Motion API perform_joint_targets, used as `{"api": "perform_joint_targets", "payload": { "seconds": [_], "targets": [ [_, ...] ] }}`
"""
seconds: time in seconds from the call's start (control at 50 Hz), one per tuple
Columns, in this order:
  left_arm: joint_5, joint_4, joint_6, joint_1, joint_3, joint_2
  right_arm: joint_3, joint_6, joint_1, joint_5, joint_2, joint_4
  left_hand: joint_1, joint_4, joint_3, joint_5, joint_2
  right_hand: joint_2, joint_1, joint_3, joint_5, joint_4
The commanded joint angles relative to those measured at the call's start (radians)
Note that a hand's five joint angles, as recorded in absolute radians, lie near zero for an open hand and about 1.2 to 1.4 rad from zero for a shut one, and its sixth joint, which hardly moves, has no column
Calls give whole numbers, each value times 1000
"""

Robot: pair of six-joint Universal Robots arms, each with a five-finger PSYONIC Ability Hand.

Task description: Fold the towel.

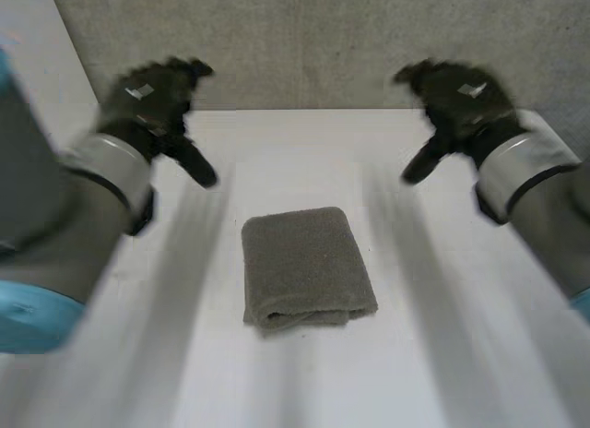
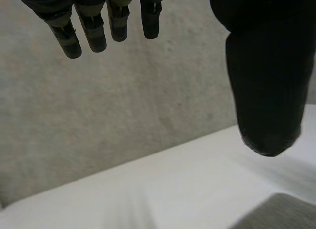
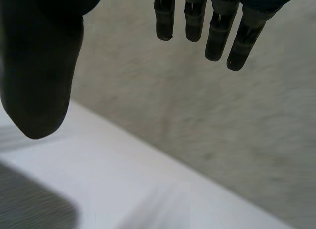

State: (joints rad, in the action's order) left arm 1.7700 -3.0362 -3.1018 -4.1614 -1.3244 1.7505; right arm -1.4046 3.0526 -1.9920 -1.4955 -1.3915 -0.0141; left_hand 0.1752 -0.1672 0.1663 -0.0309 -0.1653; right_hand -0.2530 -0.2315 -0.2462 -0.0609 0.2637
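Our left hand (image 1: 152,101) hung in the air off the towel's far left corner, well apart from the towel (image 1: 304,267), and its own wrist view showed the fingers (image 2: 94,34) straight and spread away from the thumb, holding nothing. Our right hand (image 1: 461,101) hung off the towel's far right corner in the same way, equally clear of it, with its fingers (image 3: 217,34) loose, parted from the thumb and empty. The white table (image 1: 442,354) stretched out on every side of the towel, and a grey wall (image 1: 323,41) stood beyond the towel's far edge. The towel itself lay flat on the table between the two arms, already a compact, thick rectangle. Its rounded layers were stacked along the edge nearest the head camera, and its other edges looked fairly square. We judged the folding done, or very nearly so. With neither hand touching the cloth, we saw nothing left to do beyond perhaps a last tidy of that layered near edge.
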Motion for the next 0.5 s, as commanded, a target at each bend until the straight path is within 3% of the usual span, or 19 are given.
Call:
{"api": "perform_joint_targets", "payload": {
  "seconds": [0.02, 0.5],
  "targets": [
    [-115, 146, 8, -134, 27, -77, 7, -31, 79, -37, -93, 68, 0, -8, 9, 30, -10, 79, 57, 72, 61, -89],
    [-132, 143, 6, -131, -7, -88, -25, -72, 88, -32, -86, 106, 0, -8, 9, 30, -10, 79, 57, 72, 61, -89]
  ]
}}
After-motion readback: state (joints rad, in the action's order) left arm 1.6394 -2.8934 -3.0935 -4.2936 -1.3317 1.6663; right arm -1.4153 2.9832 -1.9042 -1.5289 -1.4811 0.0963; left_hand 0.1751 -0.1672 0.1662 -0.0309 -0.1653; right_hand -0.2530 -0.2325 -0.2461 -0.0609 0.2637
